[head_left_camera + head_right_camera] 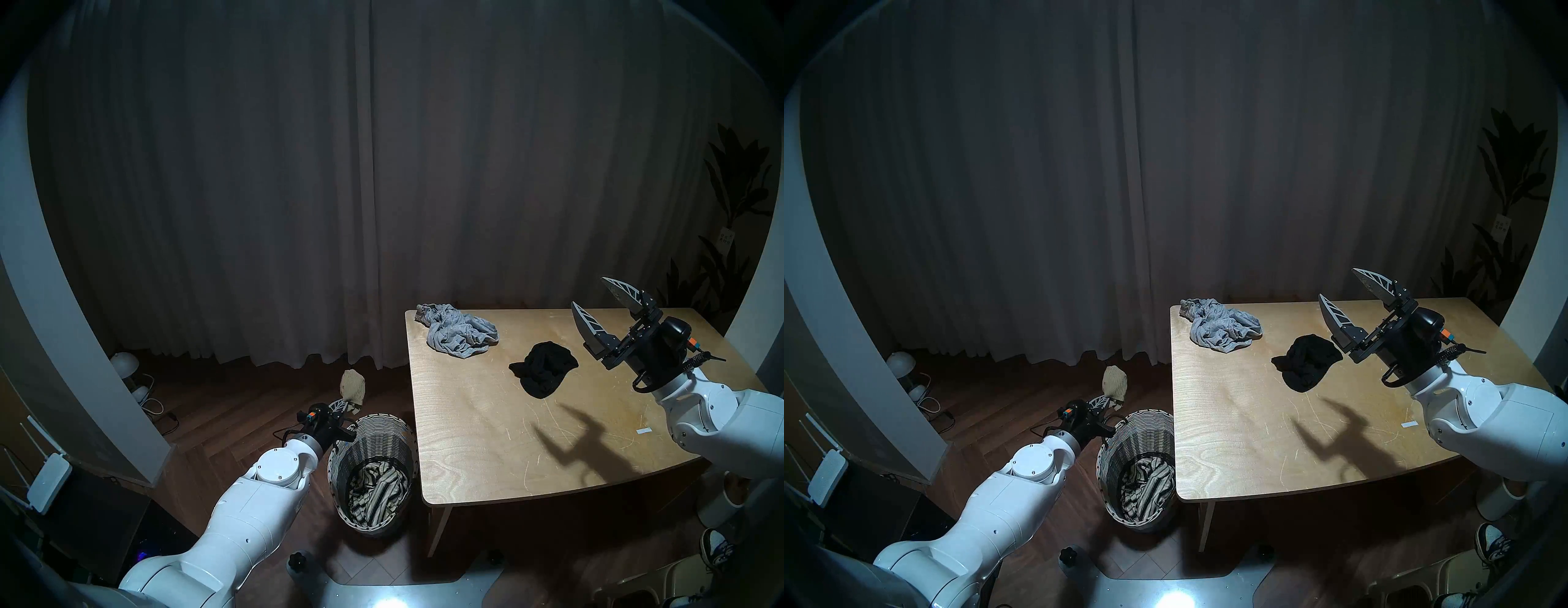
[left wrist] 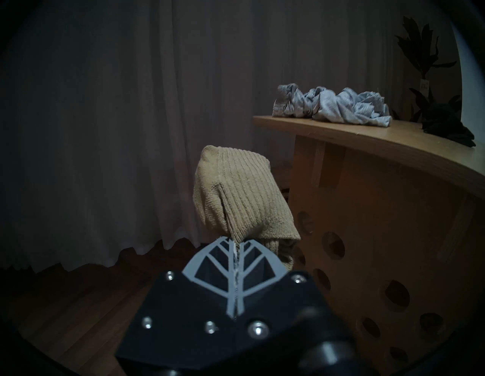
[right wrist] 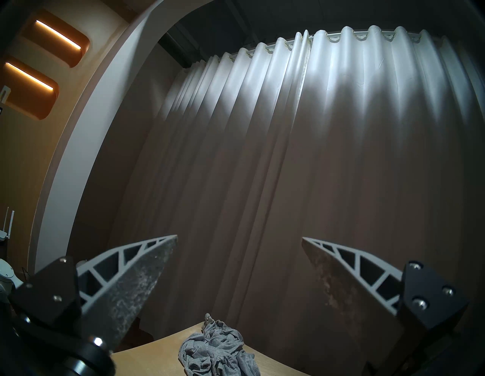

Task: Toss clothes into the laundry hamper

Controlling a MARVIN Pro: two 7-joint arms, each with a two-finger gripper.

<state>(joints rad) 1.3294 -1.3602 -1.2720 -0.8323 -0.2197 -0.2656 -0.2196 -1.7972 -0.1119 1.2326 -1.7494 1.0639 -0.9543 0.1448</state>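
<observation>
We see a pale wooden table [image 1: 488, 446] on dark wood flooring, with heavy curtains [image 1: 297, 170] closing off the far wall. Near the table's far left corner lies the heather grey garment [image 1: 460, 331]; the black garment [image 1: 543, 368] sits toward the middle of its far half. The wicker hamper [image 1: 373, 437] stands on the floor just beside the table's left edge, the striped garment [image 1: 375, 488] inside. Our left gripper [image 2: 237, 243] is pinched tight on the olive-tan knit [image 2: 241, 199], beyond the hamper's far rim. Our right gripper [image 1: 594, 303] hovers spread wide and empty above the table's right side.
</observation>
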